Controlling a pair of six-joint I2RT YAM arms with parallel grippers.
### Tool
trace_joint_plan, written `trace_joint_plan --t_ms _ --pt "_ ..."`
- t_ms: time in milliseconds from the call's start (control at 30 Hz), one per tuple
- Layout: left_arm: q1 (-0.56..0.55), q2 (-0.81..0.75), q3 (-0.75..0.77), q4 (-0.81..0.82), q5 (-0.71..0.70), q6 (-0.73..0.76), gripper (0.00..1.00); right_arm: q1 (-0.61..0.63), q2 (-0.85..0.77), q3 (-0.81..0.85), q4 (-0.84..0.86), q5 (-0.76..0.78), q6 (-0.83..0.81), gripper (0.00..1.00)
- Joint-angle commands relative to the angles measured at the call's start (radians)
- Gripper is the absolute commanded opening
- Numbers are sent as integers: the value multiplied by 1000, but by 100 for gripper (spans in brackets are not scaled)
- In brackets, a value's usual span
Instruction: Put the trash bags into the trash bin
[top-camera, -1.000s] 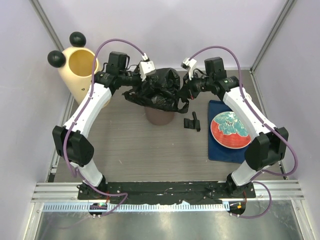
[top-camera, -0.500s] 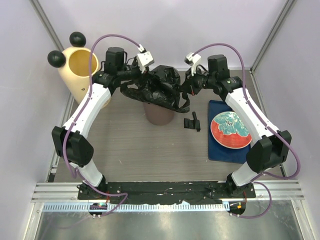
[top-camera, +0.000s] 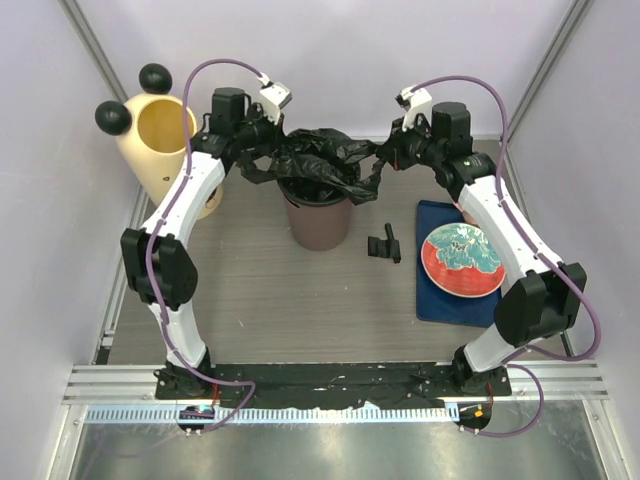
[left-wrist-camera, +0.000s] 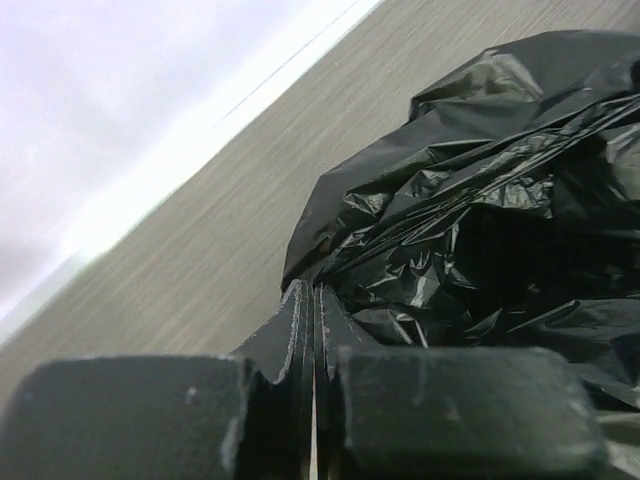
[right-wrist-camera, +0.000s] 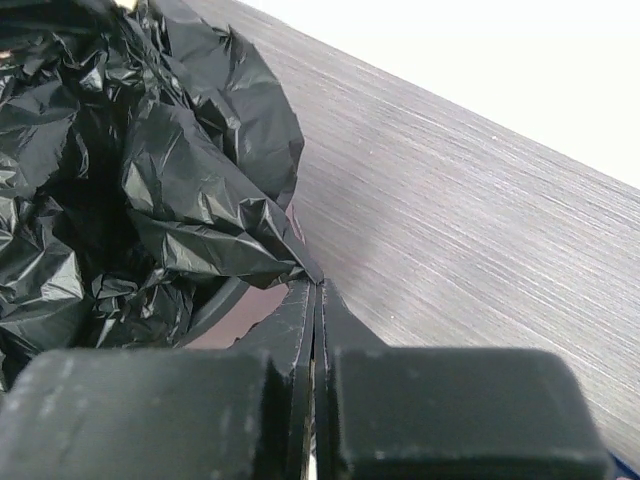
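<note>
A glossy black trash bag (top-camera: 320, 162) hangs spread over a brown bucket (top-camera: 318, 225) in the middle of the table. My left gripper (top-camera: 258, 152) is shut on the bag's left edge, and my right gripper (top-camera: 386, 156) is shut on its right edge. In the left wrist view the closed left gripper (left-wrist-camera: 315, 293) pinches crinkled bag (left-wrist-camera: 480, 200). In the right wrist view the right gripper (right-wrist-camera: 316, 288) nips a corner of the bag (right-wrist-camera: 150, 150), with the bucket rim just below. The cream trash bin (top-camera: 160, 150) with black ball ears stands at the far left, apart from both grippers.
A red plate (top-camera: 461, 260) lies on a blue mat (top-camera: 432, 300) at the right. A small black object (top-camera: 385, 245) lies between the bucket and the mat. Metal frame posts and light walls close in the table's sides.
The left gripper has closed on the bag. Both grippers have moved back and apart, pulling the bunched bag out wide over the bucket.
</note>
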Motion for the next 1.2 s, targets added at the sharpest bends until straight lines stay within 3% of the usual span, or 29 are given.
trace_joint_plan --t_ms 0,200,433,533,567,667,900,1000,1167 --pt "7 55 90 -51 -87 -69 1 -3 49 15 90 63 60 1" --pt "7 118 129 -197 -59 -102 6 -1 103 -32 52 54 25 1" --pt "19 66 12 -159 -9 -150 10 0 105 -86 41 15 -6 1" --pt "49 37 38 -159 63 -180 30 -3 99 -68 38 -23 -9 1" --pt "77 23 46 -135 105 -194 48 -3 96 -63 38 -31 -7 1" --pt "133 -65 38 -75 148 -210 68 -4 85 -46 38 -68 0 1" --pt "142 -233 0 -157 411 39 77 -4 48 -32 40 -101 14 1" --pt "50 -261 -24 -295 384 239 78 -3 36 -34 28 -105 11 1" --pt "-109 -264 -126 -187 216 324 80 -3 13 -46 17 -115 13 1"
